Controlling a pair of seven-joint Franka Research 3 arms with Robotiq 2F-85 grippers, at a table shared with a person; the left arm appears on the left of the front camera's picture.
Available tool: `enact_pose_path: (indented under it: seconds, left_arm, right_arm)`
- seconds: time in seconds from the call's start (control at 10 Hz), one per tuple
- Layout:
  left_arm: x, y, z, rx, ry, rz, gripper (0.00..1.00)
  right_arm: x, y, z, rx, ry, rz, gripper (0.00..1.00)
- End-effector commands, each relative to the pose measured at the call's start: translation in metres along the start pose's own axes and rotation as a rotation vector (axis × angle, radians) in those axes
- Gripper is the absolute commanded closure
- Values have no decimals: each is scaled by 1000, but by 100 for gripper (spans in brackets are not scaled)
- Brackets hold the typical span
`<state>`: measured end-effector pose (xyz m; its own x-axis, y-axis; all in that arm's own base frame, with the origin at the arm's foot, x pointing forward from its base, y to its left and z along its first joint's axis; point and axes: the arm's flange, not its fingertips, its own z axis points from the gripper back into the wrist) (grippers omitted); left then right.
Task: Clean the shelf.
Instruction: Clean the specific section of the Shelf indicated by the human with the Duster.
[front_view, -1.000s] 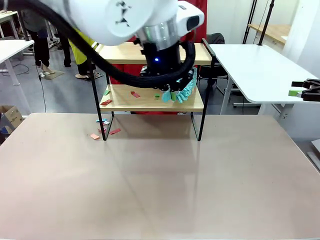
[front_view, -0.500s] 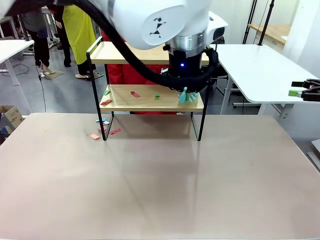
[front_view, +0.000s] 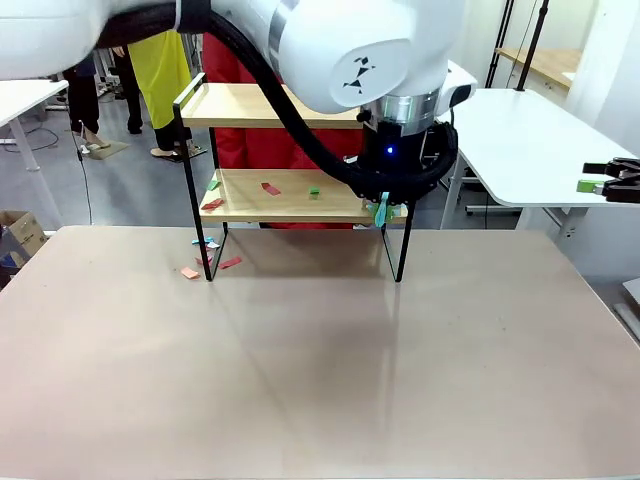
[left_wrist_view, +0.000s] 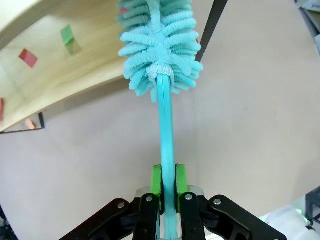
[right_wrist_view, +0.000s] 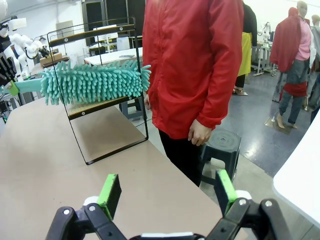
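Observation:
The shelf (front_view: 285, 207) stands at the table's far side, with red and green paper scraps (front_view: 270, 188) on its lower board. My left gripper (left_wrist_view: 167, 184) is shut on the handle of a teal fluffy duster (left_wrist_view: 157, 40). The duster's head lies at the lower board's right end (left_wrist_view: 60, 80), beside the frame post. In the front view my left arm's wrist (front_view: 395, 150) covers most of the duster (front_view: 380, 210). My right gripper (right_wrist_view: 167, 192) hangs open and holds nothing, off to the right (front_view: 590, 177). From there it looks at the duster (right_wrist_view: 95, 80) and the shelf (right_wrist_view: 107, 102).
Several scraps (front_view: 190, 272) lie on the beige table by the shelf's left legs. A person in a red jacket (right_wrist_view: 192, 65) stands just behind the shelf. A white table (front_view: 510, 130) is at the right, and other people stand farther back.
My left arm has swept the duster rightward along the lower board, from near its middle to its right end. The right gripper has stayed still.

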<state>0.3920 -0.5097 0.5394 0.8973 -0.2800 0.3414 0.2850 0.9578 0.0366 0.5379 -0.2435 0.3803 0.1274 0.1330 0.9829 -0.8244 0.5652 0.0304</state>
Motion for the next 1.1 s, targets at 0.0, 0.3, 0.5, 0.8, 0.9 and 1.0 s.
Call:
enact_pose_path:
  seconds: [0.0, 0.3, 0.5, 0.8, 0.9, 1.0]
  left_arm:
    - [-1, -6, -6, 0, 43, 12, 87]
    - [-3, -6, -11, 4, 30, -4, 87]
    - [-3, -6, -11, 4, 30, -4, 87]
    - [-16, -5, -14, -2, -9, 39, 87]
    - [-27, -3, -18, -2, -37, 74, 87]
    - [-35, 0, -19, 5, -51, 92, 87]
  right_arm:
    - [9, 1, -2, -15, 14, -11, 0]
    - [9, 1, -2, -15, 14, -11, 0]
    - [9, 1, -2, -15, 14, -11, 0]
    - [9, 1, -2, -15, 14, -11, 0]
    - [9, 1, -2, -15, 14, -11, 0]
    - [9, 1, -2, -15, 14, -11, 0]
